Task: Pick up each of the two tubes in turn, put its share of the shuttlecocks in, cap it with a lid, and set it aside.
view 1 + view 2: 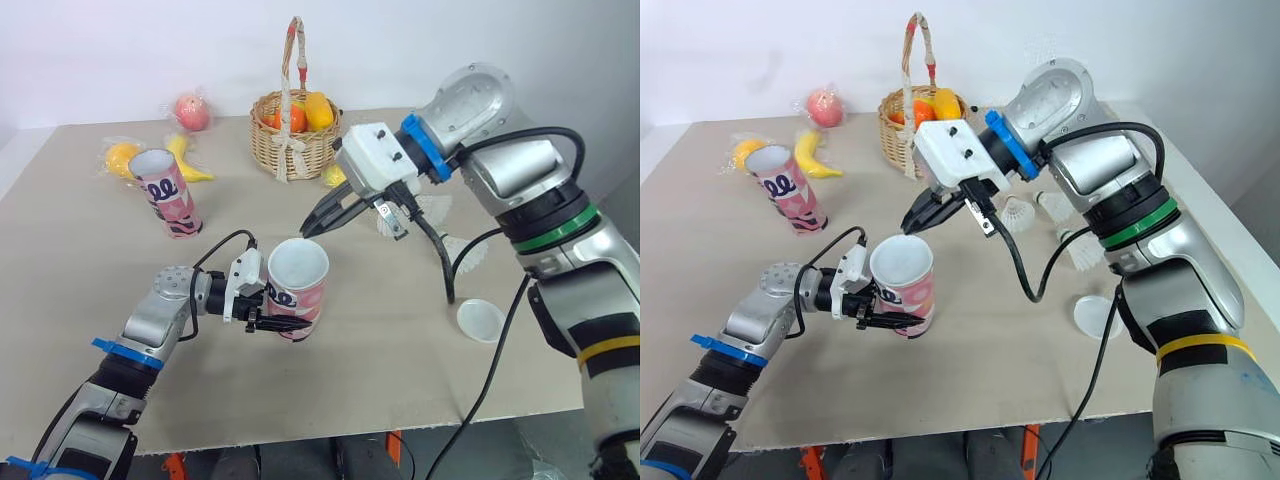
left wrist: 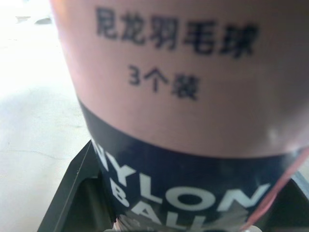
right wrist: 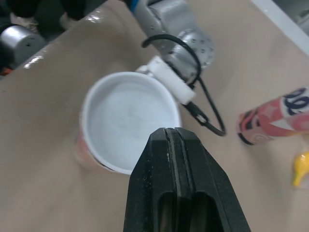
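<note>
We are clasping the tube [image 1: 301, 284] in our left gripper [image 1: 284, 320], hovering our right gripper [image 1: 311, 229], fingers pinched together, over its rim.

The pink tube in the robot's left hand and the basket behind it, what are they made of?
The pink tube is probably cardboard under a smooth printed wrap: lettering runs around a rigid round wall, though thin plastic is possible. The basket looks like woven wicker or rattan, matte tan, judging by its visible weave.
</note>
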You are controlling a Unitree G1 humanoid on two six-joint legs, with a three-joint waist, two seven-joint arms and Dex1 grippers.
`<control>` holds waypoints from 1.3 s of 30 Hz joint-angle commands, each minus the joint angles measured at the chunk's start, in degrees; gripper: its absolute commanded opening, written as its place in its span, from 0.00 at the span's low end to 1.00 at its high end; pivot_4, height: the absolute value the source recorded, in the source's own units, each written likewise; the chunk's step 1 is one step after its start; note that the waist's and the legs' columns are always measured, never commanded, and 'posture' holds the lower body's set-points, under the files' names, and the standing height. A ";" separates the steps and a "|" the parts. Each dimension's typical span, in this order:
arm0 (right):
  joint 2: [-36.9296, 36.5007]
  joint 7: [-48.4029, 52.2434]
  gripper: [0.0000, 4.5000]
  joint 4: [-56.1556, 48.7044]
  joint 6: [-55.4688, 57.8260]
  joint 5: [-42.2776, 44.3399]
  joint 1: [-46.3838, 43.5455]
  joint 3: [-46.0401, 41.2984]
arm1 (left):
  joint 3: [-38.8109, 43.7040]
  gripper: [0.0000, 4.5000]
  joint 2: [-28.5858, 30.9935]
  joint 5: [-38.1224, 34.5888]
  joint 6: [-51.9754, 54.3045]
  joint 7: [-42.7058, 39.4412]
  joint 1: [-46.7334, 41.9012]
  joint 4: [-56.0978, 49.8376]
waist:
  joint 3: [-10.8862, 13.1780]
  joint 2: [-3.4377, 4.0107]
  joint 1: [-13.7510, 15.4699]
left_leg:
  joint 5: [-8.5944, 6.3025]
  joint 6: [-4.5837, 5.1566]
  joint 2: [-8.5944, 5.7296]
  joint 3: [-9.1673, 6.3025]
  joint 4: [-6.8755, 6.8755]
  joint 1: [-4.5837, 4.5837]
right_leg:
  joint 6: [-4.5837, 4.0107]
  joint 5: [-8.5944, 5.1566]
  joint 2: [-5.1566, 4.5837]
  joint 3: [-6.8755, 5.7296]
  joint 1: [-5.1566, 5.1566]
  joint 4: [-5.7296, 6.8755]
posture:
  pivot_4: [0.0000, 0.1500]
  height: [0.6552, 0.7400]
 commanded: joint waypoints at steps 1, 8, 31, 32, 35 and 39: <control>1.01 2.26 0.00 -2.05 -0.42 -1.22 0.23 -1.06 | -0.85 0.59 1.37 3.19 0.70 0.49 1.31 3.45 | 0.00 0.00 0.00 | 0.00 0.00 0.00 0.00 0.00 0.00 | 0.00 0.00 0.00 0.00 0.00 0.00 | 1.00 1.00; 4.70 2.26 0.00 -0.33 -3.17 -7.03 0.29 -0.40 | -0.86 0.59 1.29 3.28 0.25 0.34 1.41 3.77 | 0.00 0.00 0.00 | 0.02 0.02 0.00 0.00 -0.01 -0.01 | 0.00 0.00 0.01 -0.01 -0.03 0.00 | 1.00 1.00; 8.20 2.26 0.00 0.85 -11.37 -18.05 5.40 10.98 | -0.24 0.59 2.72 2.47 0.15 1.33 4.24 1.19 | -0.48 -0.07 -0.03 | 0.25 0.40 0.05 0.01 -0.39 0.33 | -0.13 0.09 0.09 0.01 0.10 0.01 | 1.00 1.00; 8.37 2.26 0.00 1.06 -11.44 -18.35 5.57 11.31 | -0.25 0.59 2.76 2.44 0.21 1.40 4.30 1.07 | -0.64 -0.08 -0.03 | 0.25 0.40 0.04 0.01 -0.42 0.34 | -0.15 0.04 0.08 0.01 0.11 0.01 | 1.00 1.00; 9.10 2.26 0.00 2.05 -11.78 -19.03 5.76 11.84 | -0.30 0.59 2.82 2.33 0.45 1.68 4.44 0.65 | -1.05 -0.11 -0.03 | 0.22 0.44 0.05 0.01 -0.48 0.41 | -0.19 -0.05 0.08 0.01 0.14 0.01 | 1.00 1.00; 10.23 2.26 0.00 3.54 -8.49 -14.49 3.84 7.62 | -0.36 0.59 2.79 2.10 0.78 1.99 4.56 0.17 | -1.15 -0.13 -0.04 | 0.20 0.48 0.05 0.01 -0.52 0.53 | -0.22 -0.07 0.10 0.00 0.20 0.01 | 1.00 1.00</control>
